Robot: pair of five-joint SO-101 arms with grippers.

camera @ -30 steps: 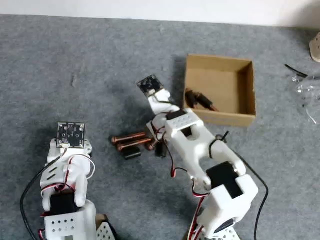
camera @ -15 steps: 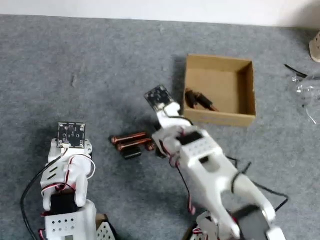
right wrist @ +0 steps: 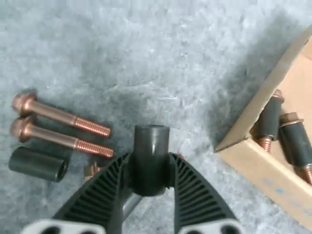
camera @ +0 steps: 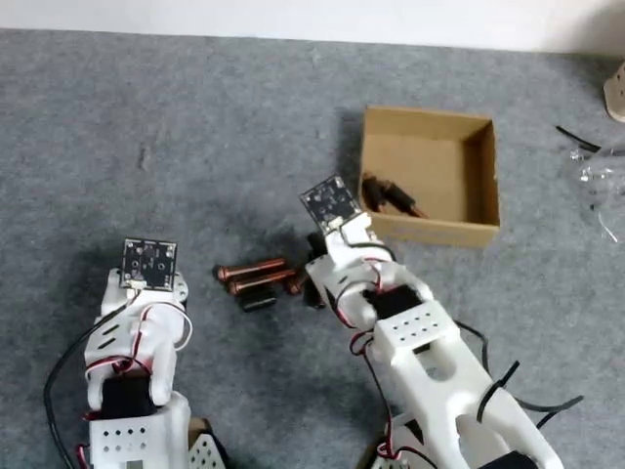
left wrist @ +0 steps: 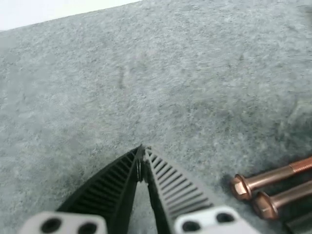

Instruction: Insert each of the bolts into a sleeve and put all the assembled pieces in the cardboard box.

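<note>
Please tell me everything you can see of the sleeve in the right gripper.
The sleeve is a short dark tube, matte, like plastic or rubber. Its open end points away from the wrist and looks hollow, no bolt inside. The right gripper's ribbed fingers clamp its sides. It is over the grey mat, between the loose bolts and the box.

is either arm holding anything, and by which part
Right gripper holds a black sleeve, jaws on its sides, open end past the tips. Left gripper holds nothing.

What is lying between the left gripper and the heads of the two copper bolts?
Only bare grey carpet: in the left wrist view, nothing lies between the left gripper and the two bolts.
</note>
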